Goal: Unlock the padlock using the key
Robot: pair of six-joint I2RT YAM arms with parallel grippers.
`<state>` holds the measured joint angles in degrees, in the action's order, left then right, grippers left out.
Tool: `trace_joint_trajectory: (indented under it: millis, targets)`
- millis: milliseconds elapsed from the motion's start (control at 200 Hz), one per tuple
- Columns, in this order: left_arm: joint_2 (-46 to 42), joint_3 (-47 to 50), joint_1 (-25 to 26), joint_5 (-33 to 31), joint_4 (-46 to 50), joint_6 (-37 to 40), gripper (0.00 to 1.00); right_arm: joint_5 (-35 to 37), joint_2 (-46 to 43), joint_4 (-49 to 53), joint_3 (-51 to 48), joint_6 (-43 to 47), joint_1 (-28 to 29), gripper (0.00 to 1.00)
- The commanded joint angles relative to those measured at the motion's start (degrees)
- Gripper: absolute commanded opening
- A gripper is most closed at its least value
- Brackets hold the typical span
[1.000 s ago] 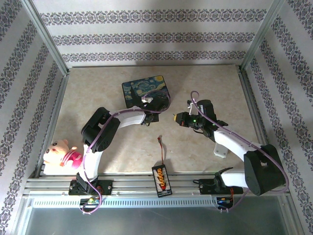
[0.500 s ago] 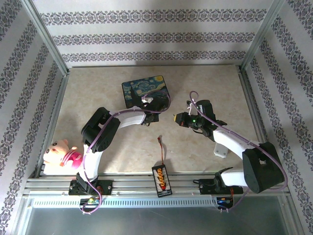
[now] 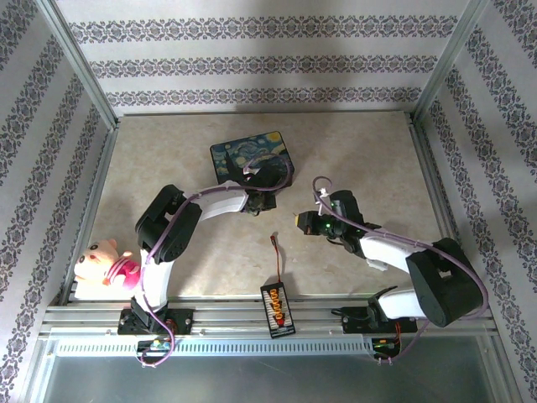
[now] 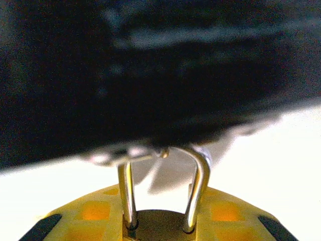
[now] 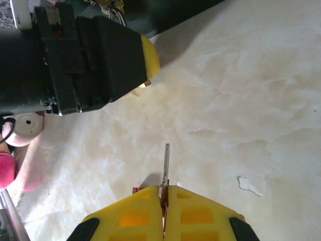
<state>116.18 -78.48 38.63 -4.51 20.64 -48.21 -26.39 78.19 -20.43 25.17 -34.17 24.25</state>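
Note:
The padlock's brass body point(image 4: 160, 227) sits between the yellow fingers point(image 4: 95, 213) of my left gripper point(image 4: 160, 231), which is shut on it. Its silver shackle point(image 4: 198, 186) rises to the latch at the lower edge of the dark painted box point(image 4: 150, 65). From above, my left gripper point(image 3: 260, 198) is at the near edge of that box point(image 3: 247, 149). My right gripper point(image 5: 164, 203) is shut on the key point(image 5: 166, 165), whose thin blade sticks out forward over the table. From above, this gripper point(image 3: 302, 221) hovers a short way right of the left one, with open table between them.
A pink plush toy point(image 3: 105, 264) lies at the near left corner. A black charger board point(image 3: 276, 307) rests on the front rail, with a red-tipped wire point(image 3: 273, 241) running up from it. The black left wrist with its yellow finger point(image 5: 149, 54) looms at the right wrist view's upper left.
My right gripper has moved down and slightly nearer with the key. The left gripper has stayed at the box's near edge.

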Motion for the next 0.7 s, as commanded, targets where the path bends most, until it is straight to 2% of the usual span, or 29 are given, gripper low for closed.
trace_joint_trajectory:
  millis: [0,140,320,700]
  targets:
    - [-3.49,0.71,0.48,5.42,2.12,-5.75,0.18,1.75,1.82,-10.63,-1.81,0.69,1.43,0.0]
    - [-3.44,0.15,0.39,6.6,3.97,-9.84,0.18,2.46,6.21,-18.6,-3.51,0.25,2.79,0.0]
    - [-3.68,0.58,-0.22,11.72,1.17,-11.12,0.19,3.43,12.01,-28.9,-4.63,-1.41,4.38,0.0]
    - [-2.64,-1.13,-0.75,13.12,0.37,-11.94,0.18,5.75,24.38,-47.25,-5.12,-6.2,6.05,0.0]
